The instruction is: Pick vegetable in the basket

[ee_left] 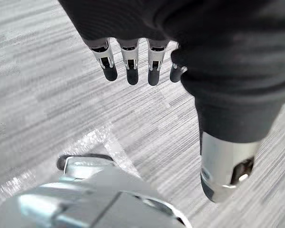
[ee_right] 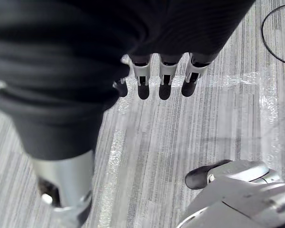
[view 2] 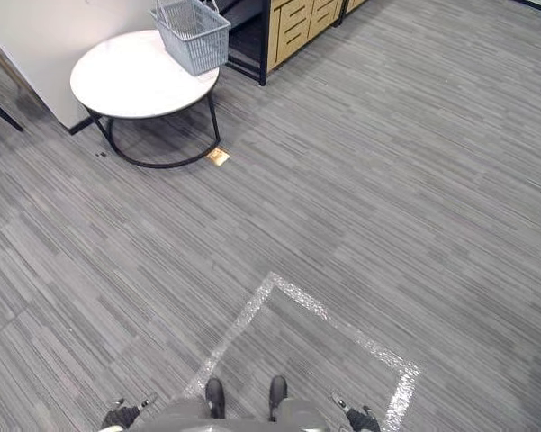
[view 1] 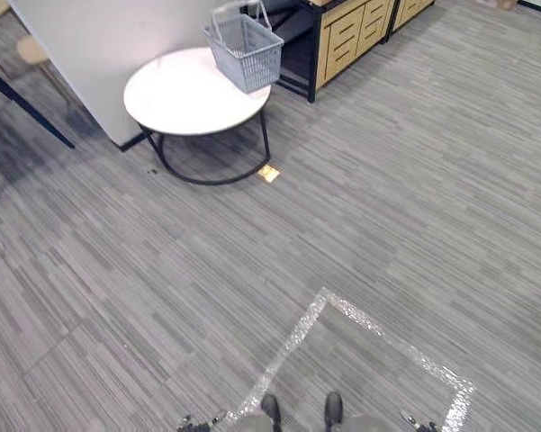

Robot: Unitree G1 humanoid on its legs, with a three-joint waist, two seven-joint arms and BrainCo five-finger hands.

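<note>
- Grey striped carpet (view 1: 387, 180) everywhere, with a silvery tape outline (view 2: 342, 321) stuck on it at the near end.
- Round white table (view 1: 175, 99) at the far left, with a wooden drawer cabinet (view 1: 351, 31) just right of it.
- Grey basket (view 1: 245, 49) sits on the table's far right edge. Can't tell what's inside from here, and I can't pick out the vegetable.
- Left hand (ee_left: 132, 66) and right hand (ee_right: 164, 78) hang over the carpet, fingers relaxed and straight, holding nothing.
- Small yellow bit (view 1: 268, 173) on the floor by the table's leg.
</note>
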